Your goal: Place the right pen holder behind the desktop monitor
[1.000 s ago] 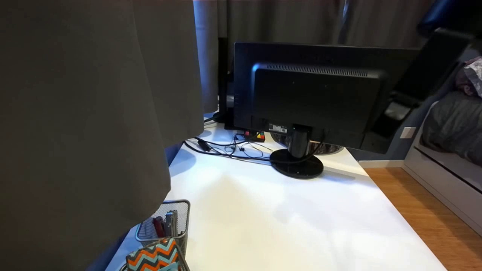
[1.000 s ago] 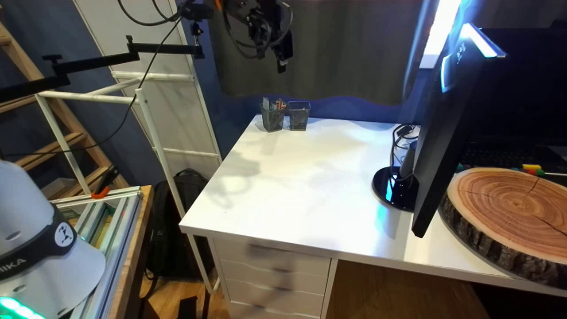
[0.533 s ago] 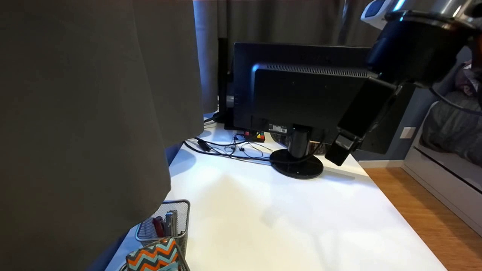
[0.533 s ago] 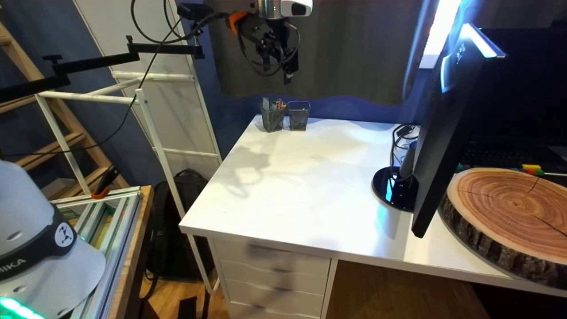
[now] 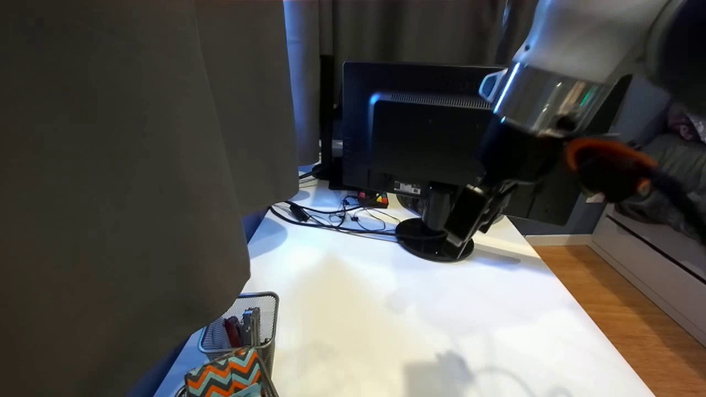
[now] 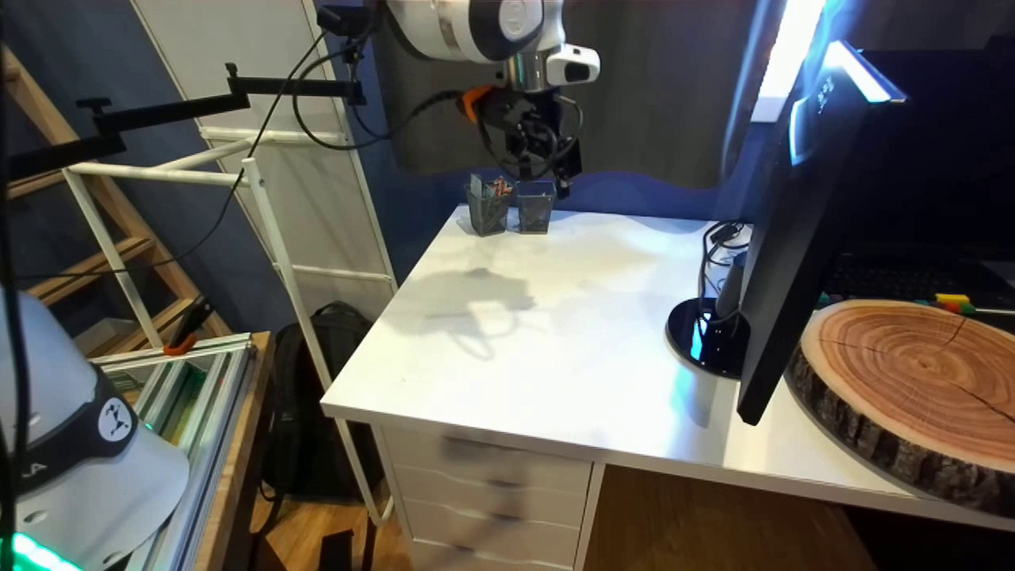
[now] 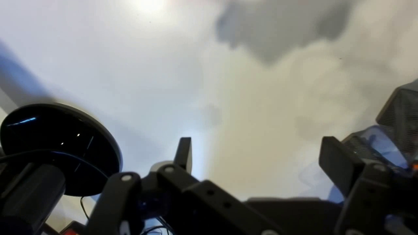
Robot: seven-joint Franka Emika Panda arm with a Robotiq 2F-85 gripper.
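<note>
Wrist view: the claw (image 7: 256, 147) gapes wide, empty; to one side, opposite the desktop monitor (image 7: 65, 137), is the right pen holder (image 7: 359, 147). In an exterior view it stands on the tabletop (image 5: 353, 292), lower, towards the curtain (image 5: 138, 182); a rear label (image 5: 407, 188) is illegible. In an exterior view, cut-off arm lettering (image 6: 36, 468) ends in A.

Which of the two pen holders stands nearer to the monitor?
The right mesh pen holder in an exterior view, closer to the desktop monitor; the left mesh pen holder has contents rising above its rim.
</note>
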